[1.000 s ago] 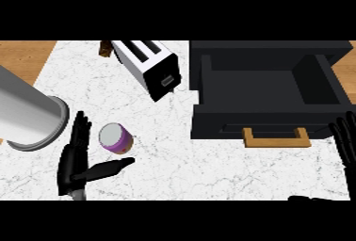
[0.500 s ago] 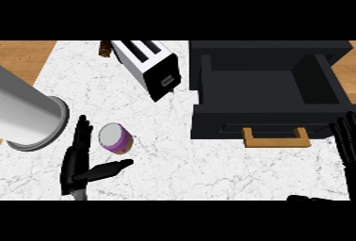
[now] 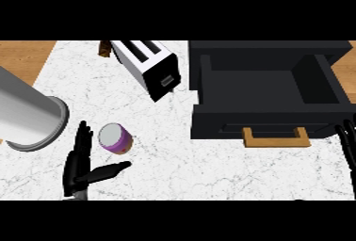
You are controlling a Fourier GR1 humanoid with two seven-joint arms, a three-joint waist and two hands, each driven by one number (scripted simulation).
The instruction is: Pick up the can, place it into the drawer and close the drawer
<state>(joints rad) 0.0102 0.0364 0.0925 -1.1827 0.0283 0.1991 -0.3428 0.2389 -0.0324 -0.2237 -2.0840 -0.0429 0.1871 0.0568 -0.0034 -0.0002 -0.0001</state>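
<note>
Can (image 3: 115, 138) upright on the counter (image 3: 208, 169), left hand (image 3: 78, 164) spread beside it

A big grey cylinder (image 3: 28, 117) stands left of the can. The left hand is just left of the can, fingers straight, thumb splayed below it. Up and right of the can are a toaster (image 3: 149, 68) and the open drawer (image 3: 264, 120). The right hand (image 3: 348, 146) rests farthest right, fingers straight.

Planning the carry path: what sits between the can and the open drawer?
In the head view, only bare marble counter lies between the can and the drawer front; the toaster stands farther back, off that line.
</note>
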